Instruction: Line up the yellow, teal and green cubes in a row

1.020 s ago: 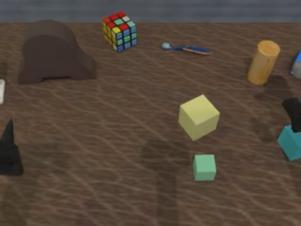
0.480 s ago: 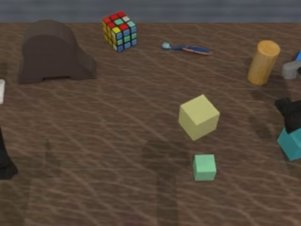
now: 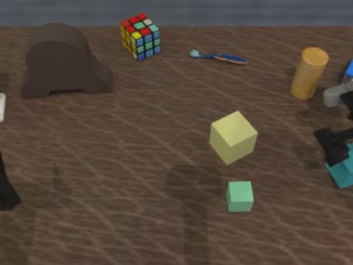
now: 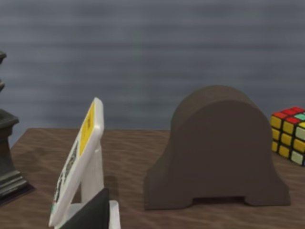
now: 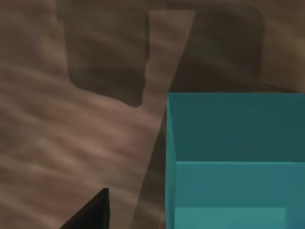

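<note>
The pale yellow cube (image 3: 233, 137) sits right of the table's middle, turned at an angle. The small mint green cube (image 3: 240, 196) lies just in front of it. At the right edge the teal cube (image 3: 344, 171) is partly covered by my right gripper (image 3: 335, 144), which hovers over it. In the right wrist view the teal cube (image 5: 233, 157) looms close, with one black fingertip (image 5: 95, 210) standing well off its side; the gripper is open. My left gripper (image 3: 4, 190) is parked at the left edge, open, holding nothing.
A brown arch-shaped block (image 3: 60, 61) stands back left, a multicoloured puzzle cube (image 3: 140, 36) behind the middle, and a blue toothbrush (image 3: 219, 56) to its right. An orange cylinder (image 3: 309, 72) stands back right near my right arm. A white slab (image 4: 78, 157) leans at the left edge.
My right arm has come in from the right edge and its gripper has shifted over the teal cube. My left gripper drew back toward the left edge. The three cubes stayed put.
</note>
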